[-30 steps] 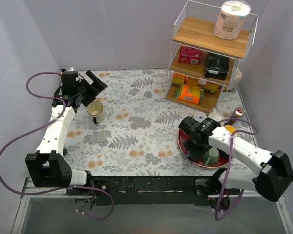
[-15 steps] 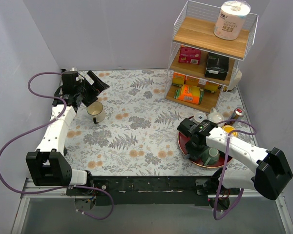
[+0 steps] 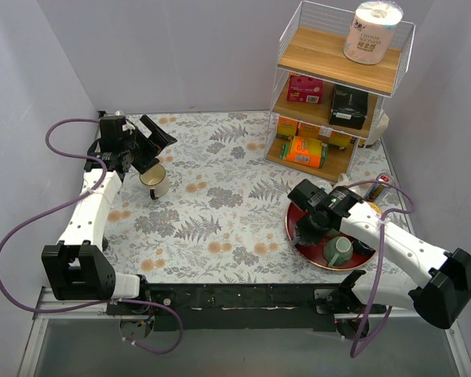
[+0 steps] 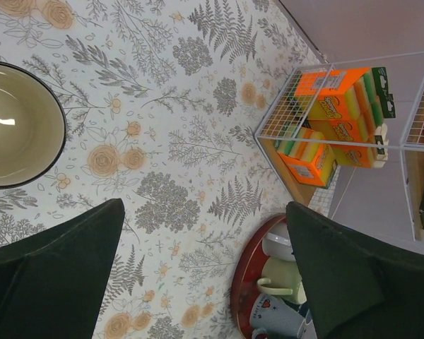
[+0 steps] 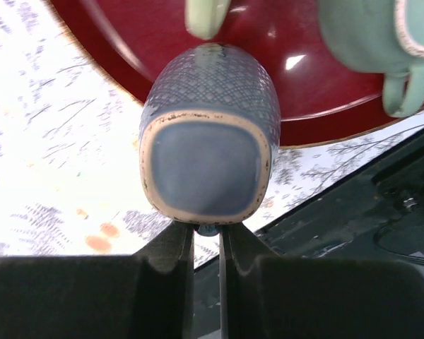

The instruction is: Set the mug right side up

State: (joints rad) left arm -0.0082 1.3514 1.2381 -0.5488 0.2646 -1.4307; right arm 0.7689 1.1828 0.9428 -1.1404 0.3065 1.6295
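Observation:
The mug (image 5: 208, 134) is blue with a cross-hatched wall, and its flat base with a worn cream rim faces the right wrist camera. My right gripper (image 5: 207, 229) is shut on its handle, of which only a small blue piece shows between the fingers. The mug hangs over the near-left rim of the red tray (image 5: 290, 92). From above, the right gripper (image 3: 308, 226) covers the mug at the tray's left side. My left gripper (image 3: 147, 148) stands wide open at the far left, above an upright cream mug (image 3: 154, 181). Its dark fingers (image 4: 56, 275) hold nothing.
A teal mug (image 3: 338, 250) stands in the tray (image 3: 292, 236); a pale green mug (image 4: 284, 278) and a white one (image 4: 281, 244) are also there. A wire shelf rack (image 3: 337, 94) with boxes and a paper roll (image 3: 373, 31) fills the far right.
The right gripper's jaws have shut on the blue mug's handle, and its wrist has shifted slightly up and away over the tray. The left arm has stayed still.

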